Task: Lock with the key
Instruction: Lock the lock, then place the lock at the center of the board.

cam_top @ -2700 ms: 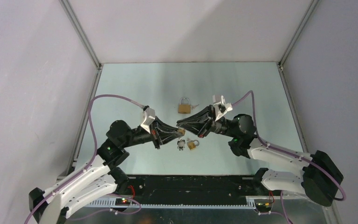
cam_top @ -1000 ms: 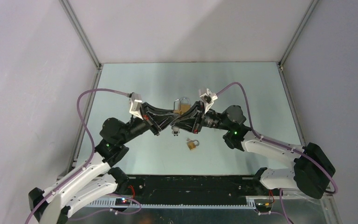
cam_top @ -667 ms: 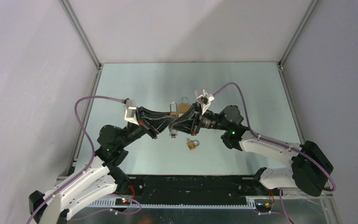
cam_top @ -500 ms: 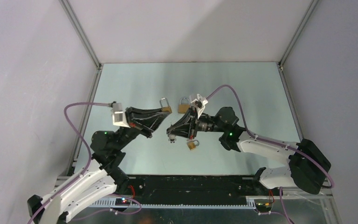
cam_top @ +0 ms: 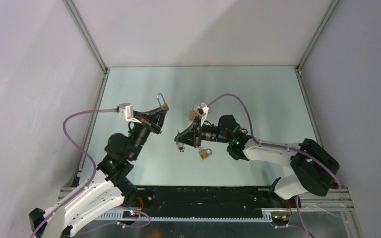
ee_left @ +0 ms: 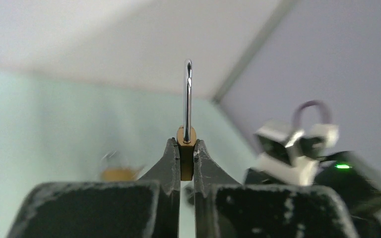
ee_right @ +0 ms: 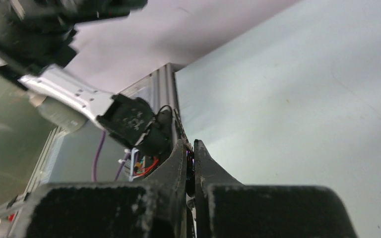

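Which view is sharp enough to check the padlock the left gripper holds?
Left wrist: held padlock crisp, edge-on; table padlock and right arm behind it blurred. Top external: evenly lit, sharp, but padlock and key are tiny. Right wrist: the gap between its fingers is in shadow, left arm at top left soft.

Pale green worktop (cam_top: 258, 94) inside a white-walled enclosure

A small brass padlock (cam_top: 204, 154) lies on the worktop; a second brass lock (cam_top: 192, 115) sits farther back, partly hidden; metal frame posts (cam_top: 86, 35) rise at the rear corners.
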Tool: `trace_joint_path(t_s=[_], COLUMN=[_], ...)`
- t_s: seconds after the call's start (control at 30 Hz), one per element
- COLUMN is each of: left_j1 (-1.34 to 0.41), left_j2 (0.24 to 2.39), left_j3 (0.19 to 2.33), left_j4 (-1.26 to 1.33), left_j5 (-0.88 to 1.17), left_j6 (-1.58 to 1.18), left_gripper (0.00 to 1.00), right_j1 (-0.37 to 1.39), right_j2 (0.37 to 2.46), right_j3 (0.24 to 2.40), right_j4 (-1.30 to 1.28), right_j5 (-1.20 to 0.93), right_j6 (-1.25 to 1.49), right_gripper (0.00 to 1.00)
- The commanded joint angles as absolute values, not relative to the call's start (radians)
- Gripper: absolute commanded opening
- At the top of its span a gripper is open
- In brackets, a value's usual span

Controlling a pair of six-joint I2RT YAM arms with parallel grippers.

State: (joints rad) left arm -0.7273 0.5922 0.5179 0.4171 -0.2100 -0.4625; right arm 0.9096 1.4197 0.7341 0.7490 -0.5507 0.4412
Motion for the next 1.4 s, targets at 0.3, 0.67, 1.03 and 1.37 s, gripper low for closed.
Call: trace_joint_path(t_s=[0.3, 0.67, 1.03, 1.37], left_j1=[-0.653, -0.636, -0.572, -0.549], left_j2=[0.640, 0.751, 0.927, 0.944], left_j3=[0.378, 0.269, 0.233, 0.240], left_j4=[-0.118, -0.007, 0.113, 0.120], left_j5=[-0.206, -0.044, -0.060, -0.057], left_j6=[-0.678, -0.736, -0.793, -0.801], left_gripper=[0.00, 0.08, 0.18, 0.68], right_j1=[0.945, 0.977, 0.988, 0.964], right_j2=[1.715, 1.901, 1.983, 1.999], right_j3=[0.739, 0.849, 0.936, 0.991], right_j4=[0.852, 0.744, 0.478, 0.372], right_j5=[-0.118, -0.043, -0.004, -0.065], right_j6=[0.785, 0.947, 1.046, 1.056], right_gripper=[0.00, 0.00, 0.01, 0.37])
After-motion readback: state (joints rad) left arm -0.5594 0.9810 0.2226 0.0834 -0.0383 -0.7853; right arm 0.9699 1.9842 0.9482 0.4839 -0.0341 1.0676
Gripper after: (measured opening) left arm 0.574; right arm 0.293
